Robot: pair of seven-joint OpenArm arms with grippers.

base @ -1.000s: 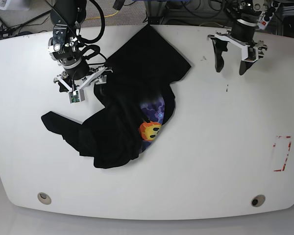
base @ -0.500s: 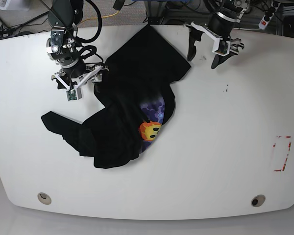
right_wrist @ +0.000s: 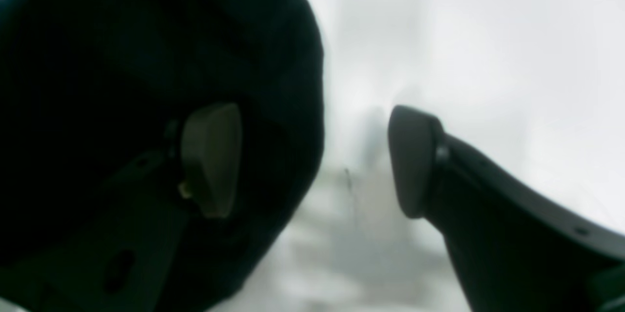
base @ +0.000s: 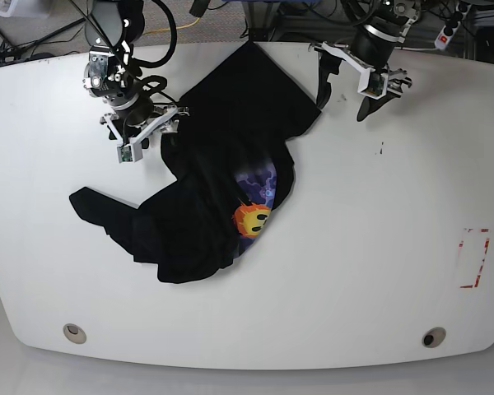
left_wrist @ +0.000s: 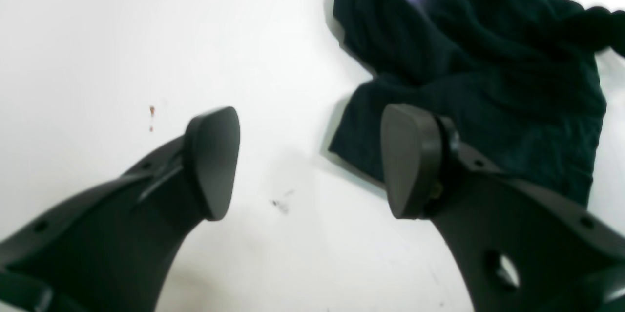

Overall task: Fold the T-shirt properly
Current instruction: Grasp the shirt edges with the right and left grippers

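The black T-shirt [base: 222,140] lies crumpled on the white table [base: 354,271], with part of its orange face and purple print [base: 255,210] showing. My left gripper [base: 343,100] hovers open at the shirt's upper right corner. In the left wrist view the left gripper [left_wrist: 310,160] is open, one finger [left_wrist: 407,160] above the T-shirt [left_wrist: 488,82] corner and the other over bare table. My right gripper [base: 140,136] stands open at the shirt's upper left edge. In the right wrist view the right gripper [right_wrist: 312,160] straddles the edge of the T-shirt [right_wrist: 146,58].
A red tape rectangle [base: 475,257] marks the table at the right edge. A small red speck [base: 382,150] lies right of the shirt. Two round holes [base: 74,332] [base: 433,337] sit near the front edge. Cables and gear crowd the space behind the table.
The left gripper has swung left from the table's back right to the shirt's upper right corner. The right gripper has shifted slightly up and right along the shirt's edge.
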